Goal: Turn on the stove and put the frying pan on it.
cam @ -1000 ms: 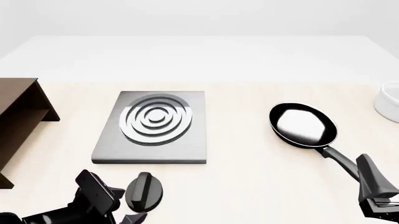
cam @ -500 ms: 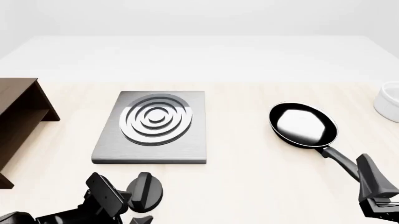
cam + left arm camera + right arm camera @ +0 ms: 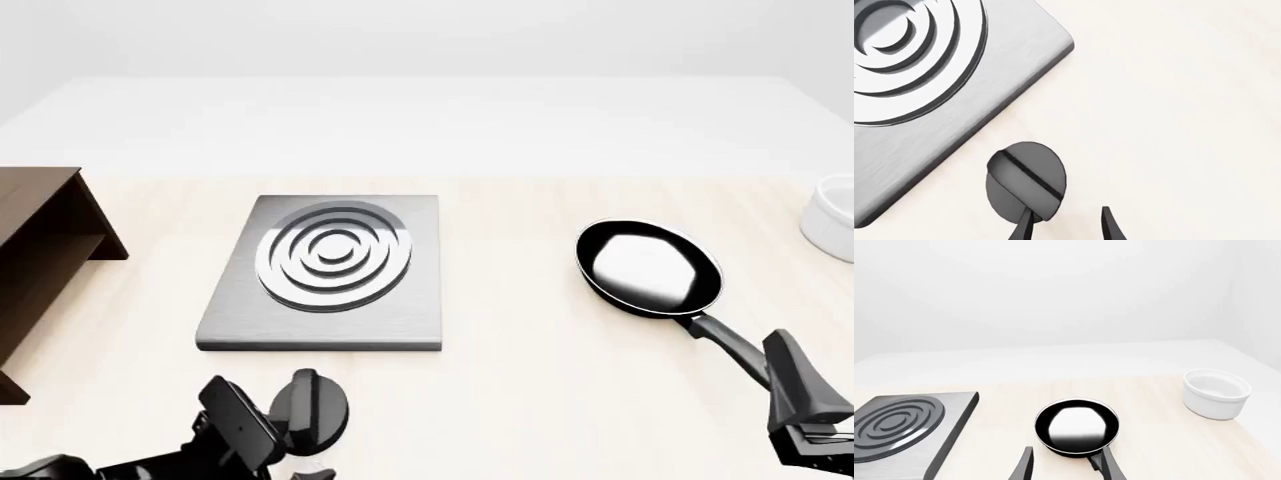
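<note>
The frying pan (image 3: 649, 266) lay right of the stove (image 3: 328, 272), its handle running back toward the spread-fingered right gripper (image 3: 1066, 466), while the left gripper (image 3: 1065, 227) stood parted by the knob (image 3: 310, 410).

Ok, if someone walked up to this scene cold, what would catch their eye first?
Probably the stove, a grey metal plate with shiny concentric burner rings, left of the table's middle. Next, the frying pan to its right, glossy inside, handle pointing toward the right gripper. Then the black knob in front of the stove, at the left gripper's open fingertips.
</note>
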Tool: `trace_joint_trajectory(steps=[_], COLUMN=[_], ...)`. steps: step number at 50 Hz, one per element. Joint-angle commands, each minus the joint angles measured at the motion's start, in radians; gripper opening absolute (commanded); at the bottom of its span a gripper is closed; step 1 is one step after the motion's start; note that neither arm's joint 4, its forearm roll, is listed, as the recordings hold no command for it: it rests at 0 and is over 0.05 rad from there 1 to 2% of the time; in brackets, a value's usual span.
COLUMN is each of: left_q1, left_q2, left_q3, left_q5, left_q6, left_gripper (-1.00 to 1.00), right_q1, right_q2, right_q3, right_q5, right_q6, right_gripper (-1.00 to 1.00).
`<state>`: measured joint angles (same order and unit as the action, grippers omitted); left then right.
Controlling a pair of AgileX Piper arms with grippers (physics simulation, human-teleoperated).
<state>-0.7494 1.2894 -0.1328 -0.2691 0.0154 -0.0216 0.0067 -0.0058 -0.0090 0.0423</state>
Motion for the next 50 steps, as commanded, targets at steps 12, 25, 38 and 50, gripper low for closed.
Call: trace_joint_trajectory(steps=[12, 25, 38, 50], left_q1=[-0.037, -0.048, -0.067, -0.114], left_q2=[0.020, 0.022, 0.045, -0.091], left_q3=[-0.022, -0.091, -0.128, -0.146], left_q5=[0.003, 0.050, 0.059, 0.185], left_q6=[-0.017, 0.002, 0.007, -0.015], left_gripper=[1.00, 1.00, 1.00, 1.00], right_q1=[0.005, 0.005, 0.005, 0.004], right_q2=[-0.006, -0.006, -0.006, -0.006], right_q3=[0.000, 0.000, 0.000, 0.000], right_q5=[0.003, 0.003, 0.002, 0.001], right_q6=[-0.015, -0.015, -0.012, -0.010], right_gripper=[1.00, 1.00, 1.00, 1.00])
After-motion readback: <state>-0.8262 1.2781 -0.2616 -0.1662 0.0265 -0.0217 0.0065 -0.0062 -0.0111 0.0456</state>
